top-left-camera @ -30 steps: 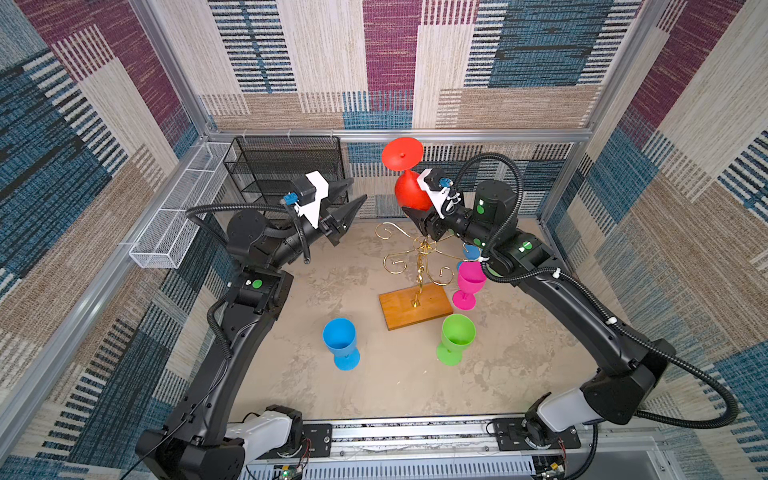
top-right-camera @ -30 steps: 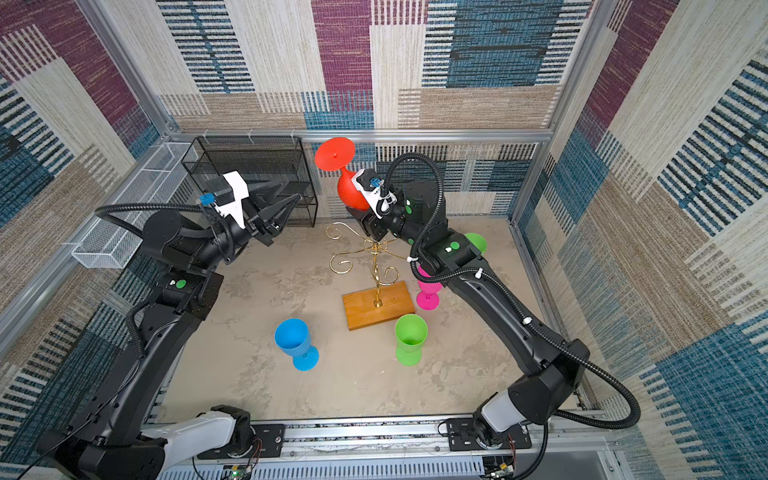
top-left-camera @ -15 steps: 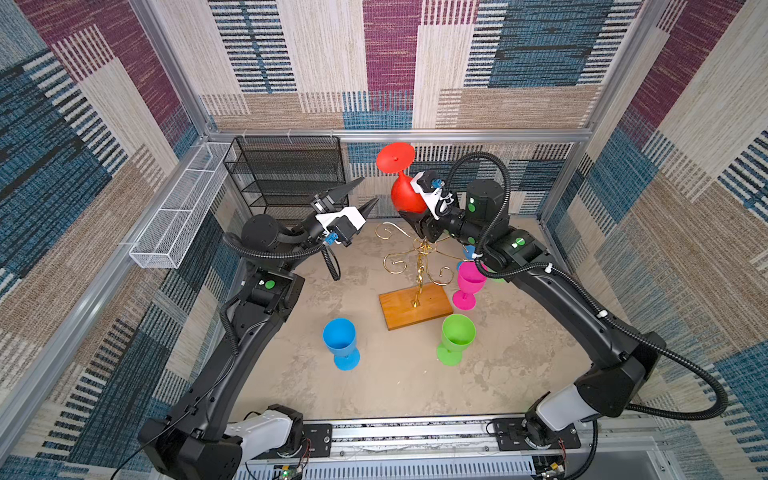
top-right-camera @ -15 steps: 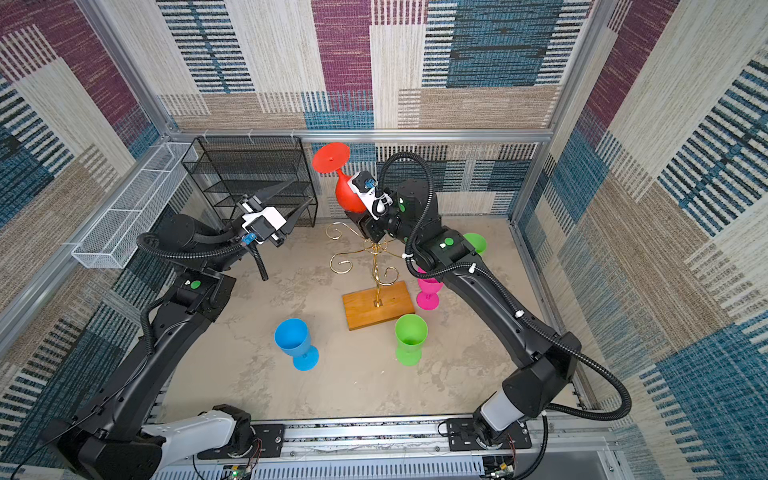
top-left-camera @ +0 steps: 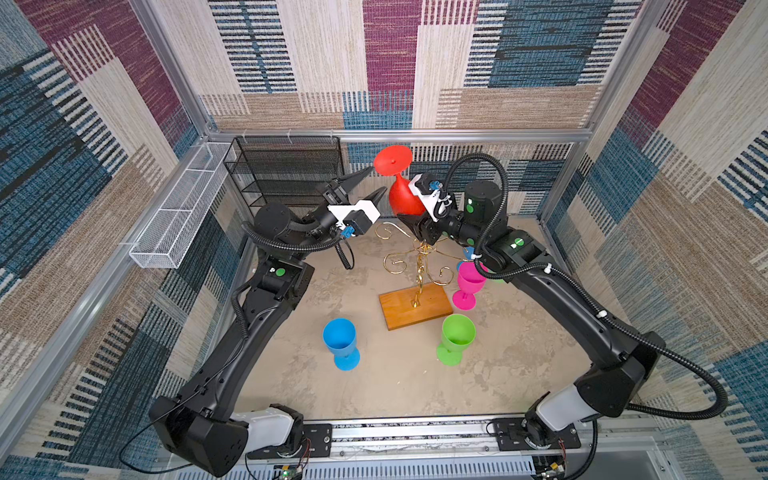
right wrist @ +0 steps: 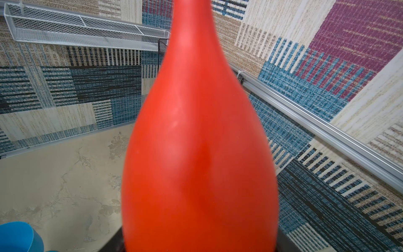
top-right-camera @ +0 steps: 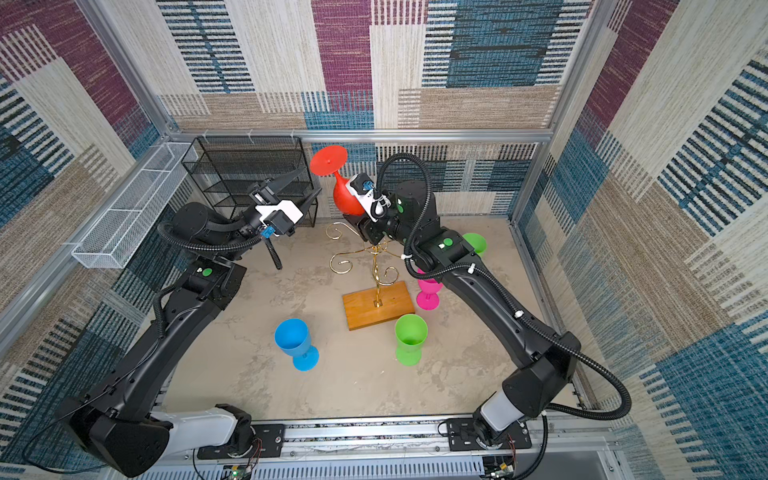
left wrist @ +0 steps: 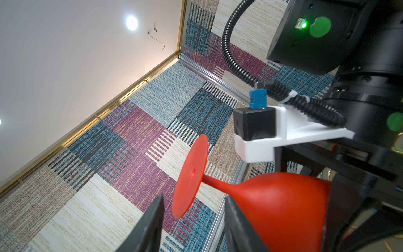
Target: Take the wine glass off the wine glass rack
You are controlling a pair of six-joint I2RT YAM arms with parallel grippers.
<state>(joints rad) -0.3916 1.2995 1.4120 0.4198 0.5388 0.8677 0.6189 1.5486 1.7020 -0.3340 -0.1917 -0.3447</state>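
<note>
My right gripper (top-left-camera: 411, 218) is shut on the bowl of the red wine glass (top-left-camera: 400, 198), which is held in the air with its foot pointing up and back. The glass hangs above the wine glass rack (top-left-camera: 419, 259), clear of the gold wire arms. The rack stands on its wooden base (top-right-camera: 376, 306). In the right wrist view the red bowl (right wrist: 196, 141) fills the middle, and dark fingers show only at the bottom edge, on either side of it. My left gripper (top-left-camera: 376, 181) is open just left of the glass's stem. In the left wrist view the foot and stem (left wrist: 192, 174) lie beyond its fingertips (left wrist: 160, 197).
A blue glass (top-left-camera: 340, 341), a green glass (top-left-camera: 456, 337) and a pink glass (top-left-camera: 469, 282) stand upright on the floor around the rack's base. Another green glass (top-right-camera: 476, 243) sits behind my right arm. A black mesh shelf (top-left-camera: 286, 170) and a white wire basket (top-left-camera: 178, 220) line the back left.
My left gripper has swung from in front of the black shelf rightward and up to the red glass's stem. The right gripper has carried the glass slightly left.
</note>
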